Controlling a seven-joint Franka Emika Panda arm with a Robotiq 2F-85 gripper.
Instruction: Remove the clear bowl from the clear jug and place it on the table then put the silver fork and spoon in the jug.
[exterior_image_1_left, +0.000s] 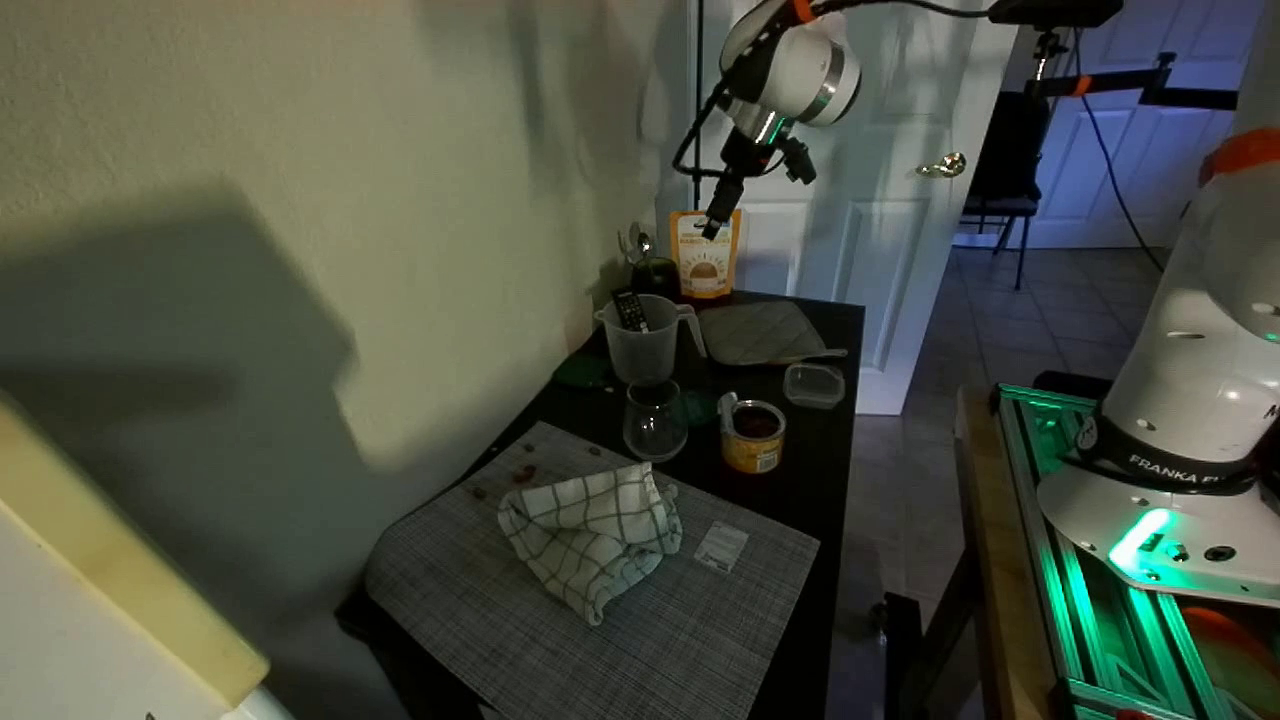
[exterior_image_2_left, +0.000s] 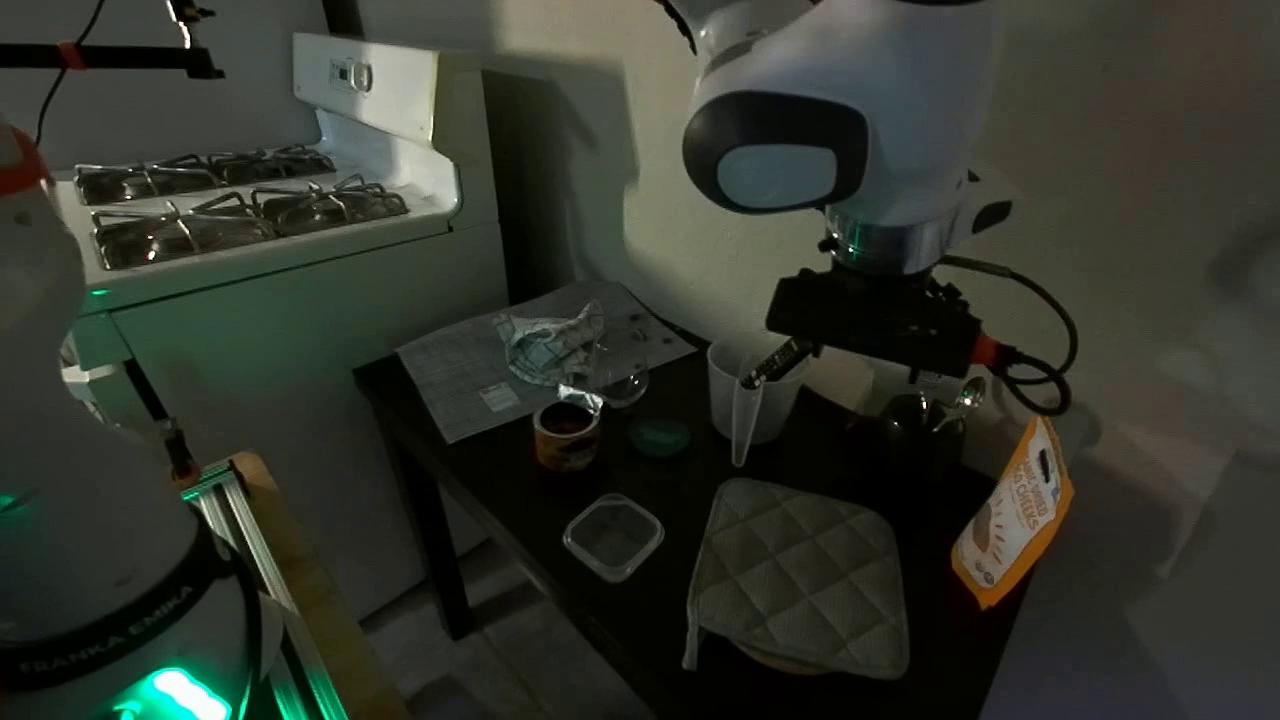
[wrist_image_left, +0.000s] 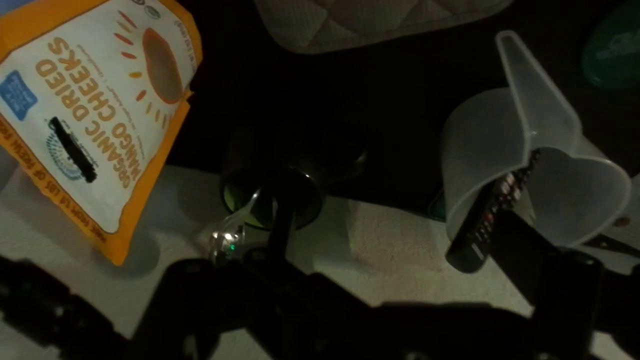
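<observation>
The clear jug (exterior_image_2_left: 745, 400) stands upright on the dark table (exterior_image_2_left: 530, 500), a black remote (wrist_image_left: 482, 230) leaning in its mouth. On the table near the edge lies the clear bowl (exterior_image_2_left: 612, 540), a shallow, squarish see-through dish apart from the jug. The silver spoon (exterior_image_2_left: 968, 395) and silver fork (exterior_image_1_left: 630, 246) stick up from a dark mug by the wall. My gripper (wrist_image_left: 395, 210) is open above the back of the table, nothing between its fingers. In the wrist view its left finger overlaps the mug and its right finger overlaps the remote; whether either touches cannot be told.
A quilted pot holder (exterior_image_2_left: 800, 580) lies beside the jug. An orange-and-white mango bag (exterior_image_2_left: 1012, 515) stands by the dark mug (exterior_image_2_left: 905, 440). A stemless glass (exterior_image_1_left: 655, 425), an opened can (exterior_image_1_left: 752, 440) and a checked cloth (exterior_image_1_left: 595, 530) on a grey mat occupy the other end.
</observation>
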